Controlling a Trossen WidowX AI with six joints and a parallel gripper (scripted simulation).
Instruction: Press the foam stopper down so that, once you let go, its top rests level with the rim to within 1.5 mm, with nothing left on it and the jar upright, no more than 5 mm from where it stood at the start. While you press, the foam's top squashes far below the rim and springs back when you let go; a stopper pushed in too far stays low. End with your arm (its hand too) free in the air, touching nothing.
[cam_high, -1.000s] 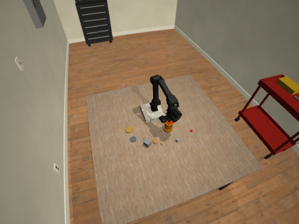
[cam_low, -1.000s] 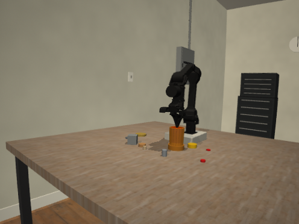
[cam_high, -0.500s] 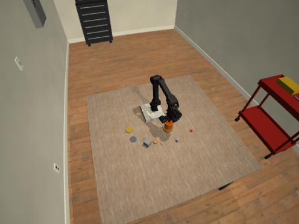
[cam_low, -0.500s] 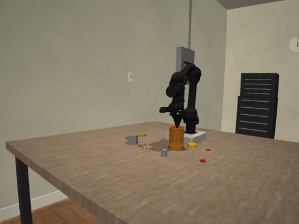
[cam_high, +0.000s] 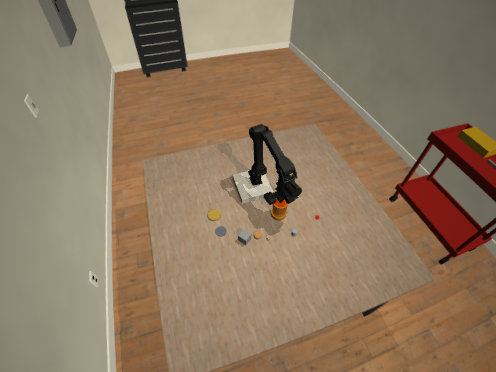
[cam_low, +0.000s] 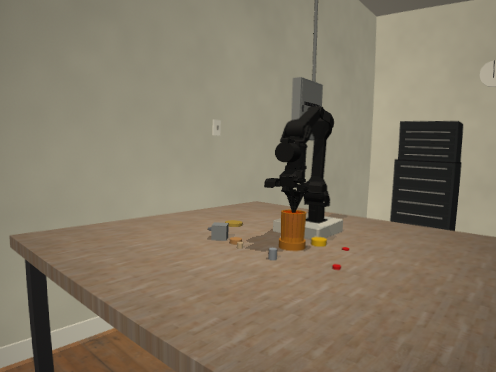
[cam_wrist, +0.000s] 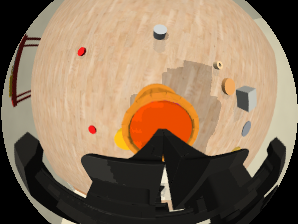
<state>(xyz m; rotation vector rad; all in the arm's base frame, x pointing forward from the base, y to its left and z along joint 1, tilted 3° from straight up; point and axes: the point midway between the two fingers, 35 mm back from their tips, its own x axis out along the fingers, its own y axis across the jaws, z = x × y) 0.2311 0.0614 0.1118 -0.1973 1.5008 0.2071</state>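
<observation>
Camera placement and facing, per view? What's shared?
Top: high above, tilted down at the tabletop; shows the whole arm on its white base.
Exterior: off to one side, just above table height, looking across at the orange jar; whole arm again.
Wrist: on the arm near the end effector, facing past its closed fingers into the jar mouth.
Top and exterior share the arm and the gray cube; wrist has the cube too.

A translucent-looking orange cylindrical jar (cam_high: 279, 212) (cam_low: 292, 230) (cam_wrist: 194, 131) surrounds a plain red-orange round foam stopper (cam_wrist: 155, 120); the tabletop (cam_high: 280, 295) (cam_low: 240, 300) (cam_wrist: 115, 65) is streaky light brown.
</observation>
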